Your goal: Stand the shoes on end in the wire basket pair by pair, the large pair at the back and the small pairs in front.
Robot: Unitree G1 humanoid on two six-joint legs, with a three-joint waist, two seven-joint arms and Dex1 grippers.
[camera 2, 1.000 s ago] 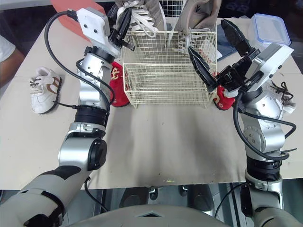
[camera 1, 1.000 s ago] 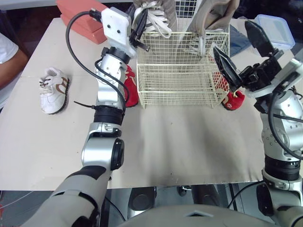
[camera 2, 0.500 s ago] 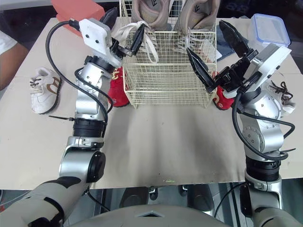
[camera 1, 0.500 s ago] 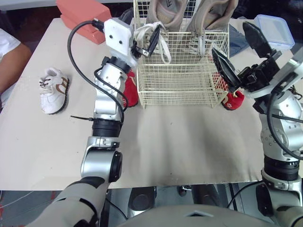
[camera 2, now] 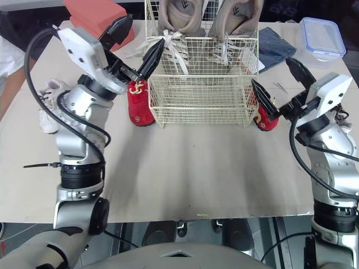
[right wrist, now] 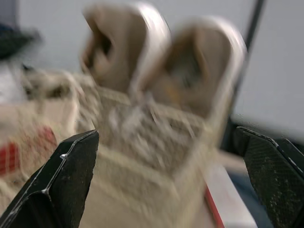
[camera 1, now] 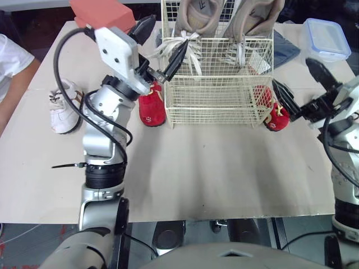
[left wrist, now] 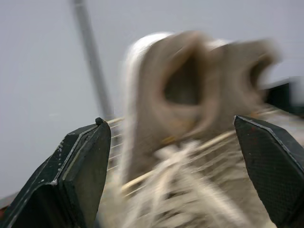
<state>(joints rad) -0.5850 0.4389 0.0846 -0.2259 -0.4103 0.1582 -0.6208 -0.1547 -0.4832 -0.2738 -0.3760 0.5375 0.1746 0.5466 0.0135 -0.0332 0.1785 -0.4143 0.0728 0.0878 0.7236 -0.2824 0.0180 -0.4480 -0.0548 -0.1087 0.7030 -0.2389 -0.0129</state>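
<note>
On the beige tabletop [camera 1: 213, 168], the basket [camera 1: 216, 95] holds the large pair [camera 1: 230, 17] at its back. Left fingers [camera 1: 175, 56] and right fingers [camera 1: 320, 70] gape empty, a red shoe [camera 1: 150, 109] near each. Likely next: close on the red shoes and stand them in front.

This looked like a robotics lab with a staged test bench [camera 1: 224, 185]. The bench was covered by 1 plain beige sheet with a seam across it. A person's white sleeve [camera 1: 11, 61] sat at its edge, well out beyond the left pincer [camera 1: 170, 30]. A red box [camera 1: 104, 12] lay just behind that pincer, and a lidded plastic tub [camera 1: 328, 36] just behind the right pincer [camera 1: 291, 72].
</note>
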